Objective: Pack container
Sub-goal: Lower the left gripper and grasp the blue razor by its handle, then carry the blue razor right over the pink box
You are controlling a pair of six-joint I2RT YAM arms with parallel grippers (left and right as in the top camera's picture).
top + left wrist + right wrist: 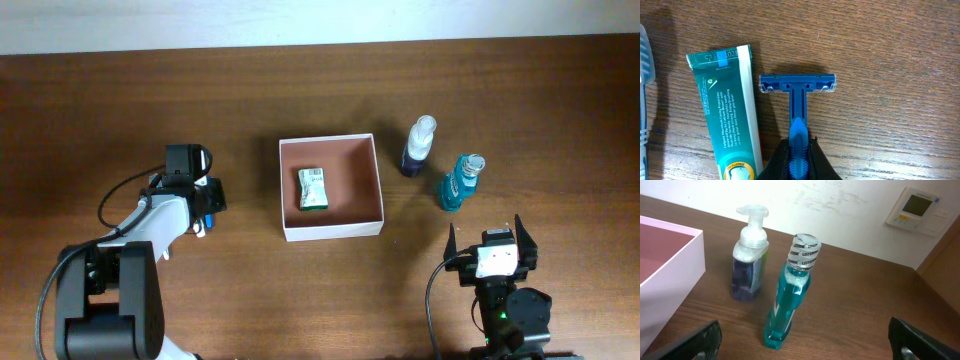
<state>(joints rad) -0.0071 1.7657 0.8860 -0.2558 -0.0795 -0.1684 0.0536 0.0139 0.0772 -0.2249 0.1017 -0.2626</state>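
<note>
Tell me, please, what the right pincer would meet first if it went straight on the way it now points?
Probably the teal mouthwash bottle, upright just left of centre ahead of the open right pincer; the purple pump bottle stands farther back and left. Depth is unclear.

You're in an indoor room rigged as a robot test bench. A dark wood-grain table (320, 90) meets a plain white painted wall (840, 200), where a white wall-mounted control panel with a small grey screen (916, 207) hangs. Toiletries like a blue plastic disposable razor (797, 95) sit on the tabletop.
</note>
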